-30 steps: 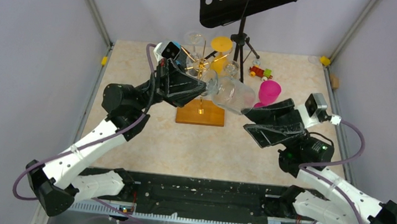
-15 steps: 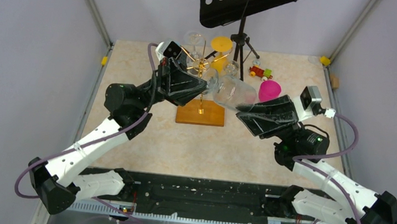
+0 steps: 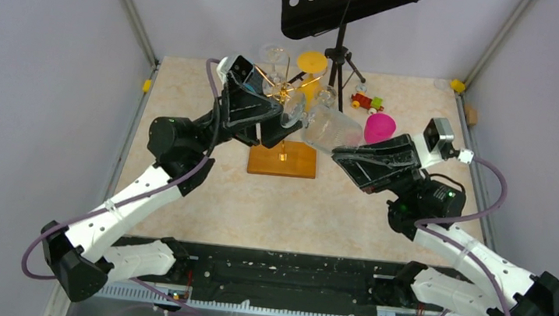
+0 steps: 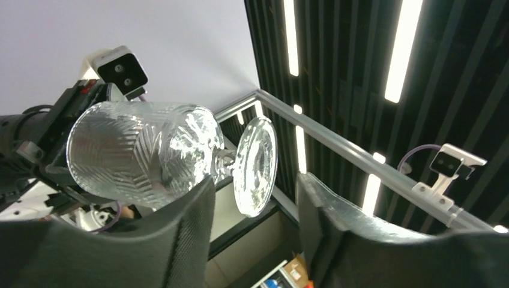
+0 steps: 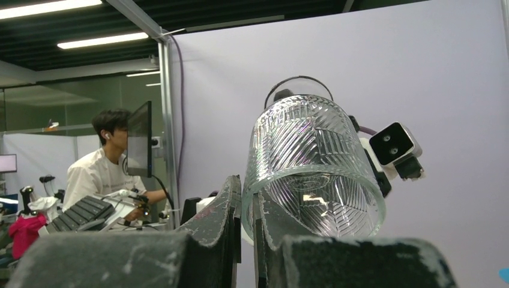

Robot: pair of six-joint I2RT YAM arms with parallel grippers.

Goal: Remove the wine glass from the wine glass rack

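The clear ribbed wine glass point(image 3: 330, 130) lies on its side in the air, above and to the right of the wine glass rack point(image 3: 282, 91), a gold wire tree on an orange-brown wooden base point(image 3: 282, 161). My right gripper point(image 3: 339, 155) is shut on the bowl's rim, one finger inside and one outside, as the right wrist view shows around the wine glass point(image 5: 312, 168) and the gripper point(image 5: 247, 192). My left gripper point(image 3: 284, 119) is open. In the left wrist view the foot of the wine glass point(image 4: 255, 159) hangs between the parted fingers of the gripper point(image 4: 255, 183), touching neither.
A black music stand point(image 3: 343, 8) rises behind the rack. Another clear glass point(image 3: 274, 54) and a yellow one point(image 3: 311, 63) hang upside down at the rack's back. A pink cup point(image 3: 379, 128) and a small coloured toy point(image 3: 366, 101) are to the right.
My left gripper has opened and let go of the glass's foot end. My right gripper moved in and closed on the bowl's rim; the glass now hangs from the right gripper.
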